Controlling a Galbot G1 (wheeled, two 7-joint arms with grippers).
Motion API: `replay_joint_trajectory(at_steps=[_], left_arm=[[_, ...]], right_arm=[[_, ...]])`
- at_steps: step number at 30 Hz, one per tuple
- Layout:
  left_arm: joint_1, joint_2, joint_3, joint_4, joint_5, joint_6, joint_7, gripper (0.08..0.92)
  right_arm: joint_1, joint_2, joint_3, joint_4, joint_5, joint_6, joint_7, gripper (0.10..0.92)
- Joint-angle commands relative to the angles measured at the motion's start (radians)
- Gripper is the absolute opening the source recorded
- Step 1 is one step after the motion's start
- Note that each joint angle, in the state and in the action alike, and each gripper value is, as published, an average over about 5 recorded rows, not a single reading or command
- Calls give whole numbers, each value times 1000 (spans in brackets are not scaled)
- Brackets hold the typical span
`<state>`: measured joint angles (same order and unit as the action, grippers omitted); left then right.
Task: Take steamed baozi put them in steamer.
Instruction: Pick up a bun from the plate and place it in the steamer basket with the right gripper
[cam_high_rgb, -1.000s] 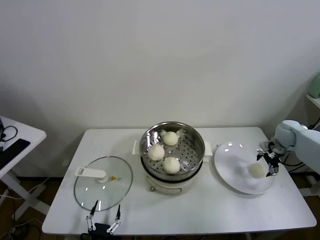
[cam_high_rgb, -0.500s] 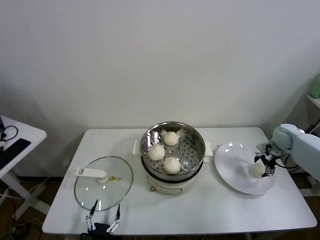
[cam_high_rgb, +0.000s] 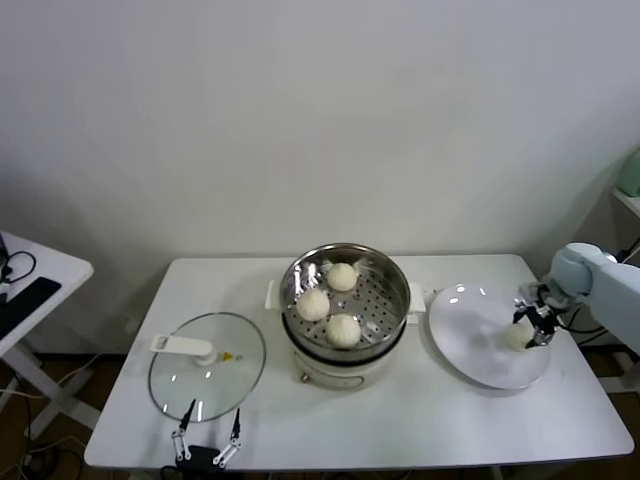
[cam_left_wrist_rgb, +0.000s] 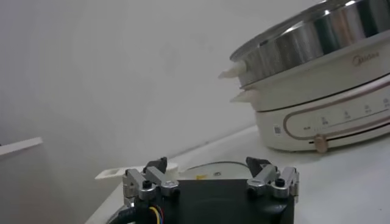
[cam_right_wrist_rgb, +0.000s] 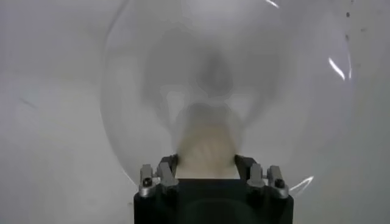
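We see the right gripper (cam_high_rgb: 531, 330) down on the white plate (cam_high_rgb: 465, 335), its two fingers (cam_right_wrist_rgb: 166, 170) pressed against opposite flanks of the last steamed baozi (cam_high_rgb: 517, 335), which sits toward the plate's outer side. The steamer (cam_high_rgb: 345, 288) stands at the table's (cam_high_rgb: 420, 420) centre, close beside the plate, with three buns (cam_high_rgb: 342, 329) already on its perforated floor. The left gripper (cam_high_rgb: 208, 432) is parked at the near table edge, just beside the glass lid (cam_high_rgb: 205, 365), with its fingers (cam_left_wrist_rgb: 146, 180) spread wide.

We judge the risks as follows. The dough looks soft, so a hard squeeze may dent or tear it, while a light one may let it slip out on the lift. The grip appears to sit low on the bun's flanks; if so, the domed shape could squirt upward. A tacky underside might drag the plate along. On the way across, the steamer's raised steel rim could clip a bun carried too low, and the free floor space lies toward the right of the basket, close to the resting buns.

We cannot see the contact between fingertips and dough from the head view, as the gripper covers it. The right wrist view shows only the bun's near face (cam_right_wrist_rgb: 206, 141); whether it is off the plate is not discernible. The steamer's interior is hidden in the left wrist view (cam_left_wrist_rgb: 317, 42).
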<state>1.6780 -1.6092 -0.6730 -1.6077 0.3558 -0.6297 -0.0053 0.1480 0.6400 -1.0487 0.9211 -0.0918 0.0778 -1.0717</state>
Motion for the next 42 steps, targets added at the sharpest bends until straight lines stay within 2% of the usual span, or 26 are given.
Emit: replay_joint_trajectory(at_steps=[1, 6, 13, 19, 25, 34, 42], left_arm=[[-1, -7, 4, -4, 0, 2, 1, 823], [0, -5, 5, -10, -2, 3, 1, 823], [1, -1, 10, -19, -3, 7, 3, 823], [5, 4, 10, -27, -5, 5, 3, 823], [6, 6, 13, -30, -5, 6, 3, 823], [4, 10, 6, -26, -8, 4, 4, 823], [1, 10, 1, -22, -11, 8, 4, 823]], right_arm=[[374, -69, -350, 261, 182, -26, -8, 646], [665, -31, -574, 360, 356, -80, -8, 647], [927, 55, -722, 532, 636, -204, -4, 645], [1004, 135, -717, 639, 757, -274, 15, 647], [917, 220, -638, 638, 787, -331, 50, 651], [720, 318, -564, 528, 695, -360, 95, 650], [593, 340, -516, 506, 635, -378, 125, 648]])
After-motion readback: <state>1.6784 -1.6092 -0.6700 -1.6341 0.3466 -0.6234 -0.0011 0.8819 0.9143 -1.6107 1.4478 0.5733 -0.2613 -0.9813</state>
